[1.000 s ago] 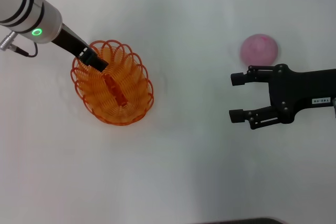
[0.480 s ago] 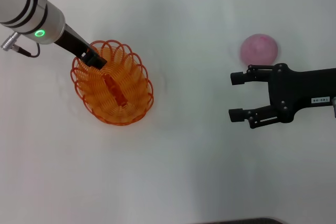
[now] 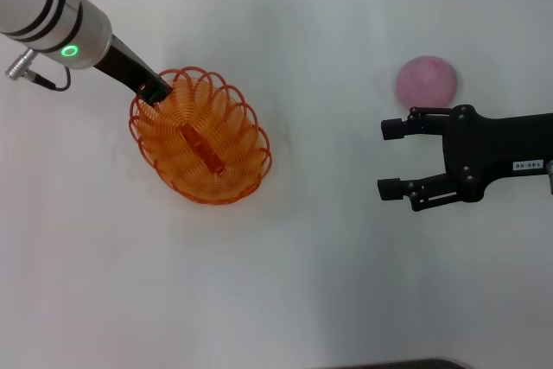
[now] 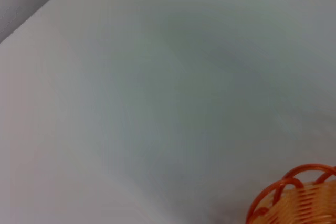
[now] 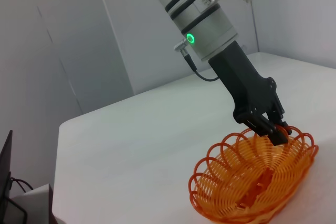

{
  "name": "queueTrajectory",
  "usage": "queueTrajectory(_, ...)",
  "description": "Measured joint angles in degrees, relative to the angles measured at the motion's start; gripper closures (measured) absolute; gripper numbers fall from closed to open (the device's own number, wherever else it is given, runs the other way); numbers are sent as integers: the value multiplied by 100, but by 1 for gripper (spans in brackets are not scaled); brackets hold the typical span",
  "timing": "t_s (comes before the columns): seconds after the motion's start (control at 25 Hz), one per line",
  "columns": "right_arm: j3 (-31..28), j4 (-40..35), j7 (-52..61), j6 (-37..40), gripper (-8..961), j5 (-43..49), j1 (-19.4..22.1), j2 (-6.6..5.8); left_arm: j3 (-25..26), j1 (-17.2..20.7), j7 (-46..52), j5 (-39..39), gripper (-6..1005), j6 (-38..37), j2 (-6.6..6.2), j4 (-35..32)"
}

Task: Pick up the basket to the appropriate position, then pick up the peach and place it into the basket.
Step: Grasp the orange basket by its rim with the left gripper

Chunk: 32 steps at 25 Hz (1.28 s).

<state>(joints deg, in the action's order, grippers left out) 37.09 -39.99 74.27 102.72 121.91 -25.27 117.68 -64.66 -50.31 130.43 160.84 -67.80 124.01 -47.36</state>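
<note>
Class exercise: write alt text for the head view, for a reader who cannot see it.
The left gripper is closing on the rim of the orange basket on a white table. Apart on the right, the right gripper is open beside the pink peach.

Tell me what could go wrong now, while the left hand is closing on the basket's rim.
The left hand is closing on only one edge of the orange woven basket, so the basket may tilt or slip out. The pink peach lies far from the basket, beside the open right hand; a round fruit could roll away if the fingers nudge it.
</note>
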Motion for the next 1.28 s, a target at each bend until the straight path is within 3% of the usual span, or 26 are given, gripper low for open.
queueTrajectory(0.24, 0, 0, 0, -10, 33, 5, 1, 0, -2, -3, 5, -1, 830, -33, 0, -53)
queueTrajectory(0.8, 0, 0, 0, -23, 34, 8, -21, 8, -3, -2, 31, -2, 874, -116, 0, -143)
queueTrajectory(1.08, 0, 0, 0, -68, 35, 8, -22, 9, 123, 70, 118, -210, 889, -511, 0, -571)
queueTrajectory(1.28, -1, 0, 0, -69, 36, 8, -22, 9, 224, 115, 374, -351, 900, -1118, 0, -1234)
